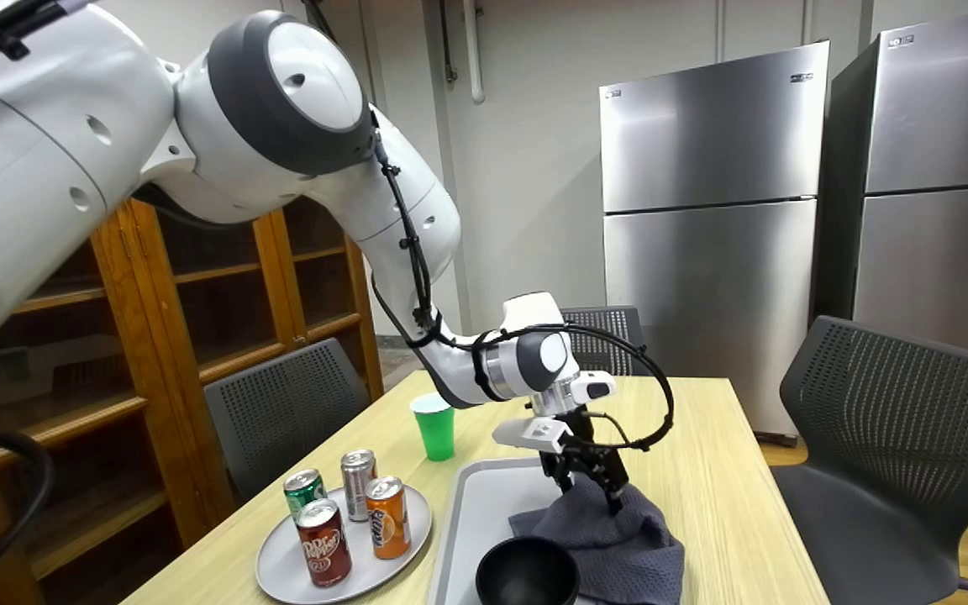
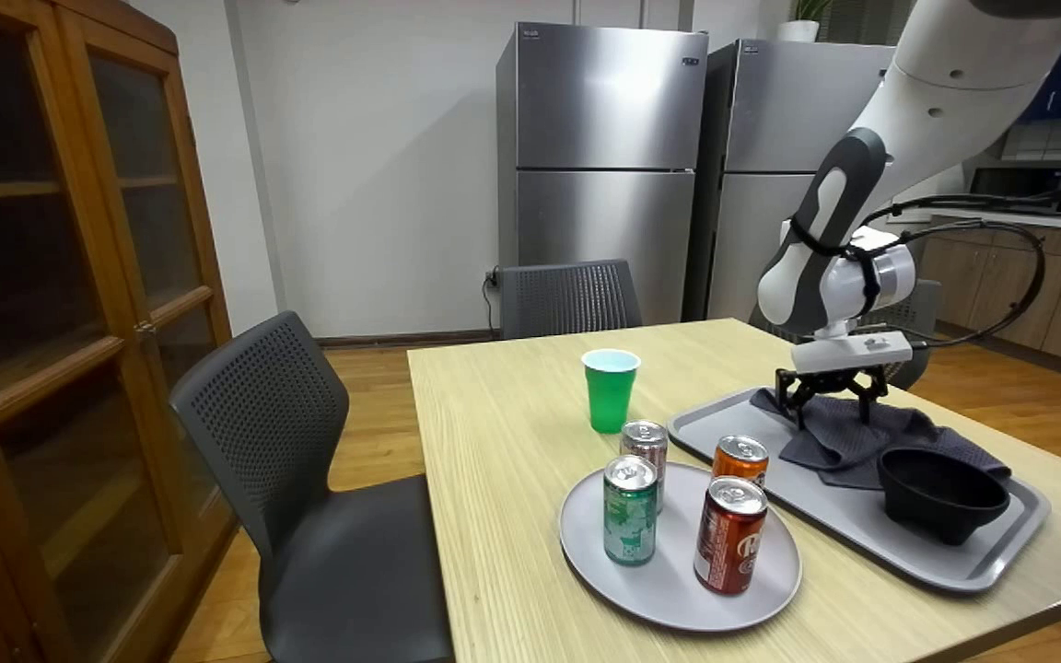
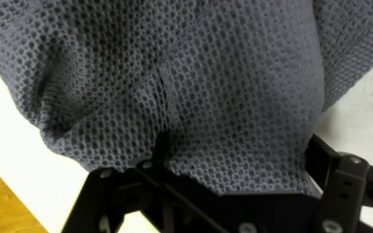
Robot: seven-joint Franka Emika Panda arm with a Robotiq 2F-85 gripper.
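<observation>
End effector (image 2: 833, 419): spread wide, fingertips against grey cloth (image 3: 238, 97) | cloth: overlapping tray (image 2: 724, 428) rim | black bowl (image 2: 940, 502): inside rim, beside cloth | green cup (image 2: 611, 396): just outside tray edge

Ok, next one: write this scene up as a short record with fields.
jaws: open, down at the cloth, part of it between them
cloth: dark grey, rumpled, lying over part of the tray
tray: also bears a black bowl
round plate: green can, silver can, orange can, dark red can
cup: green, standing on the table
</observation>
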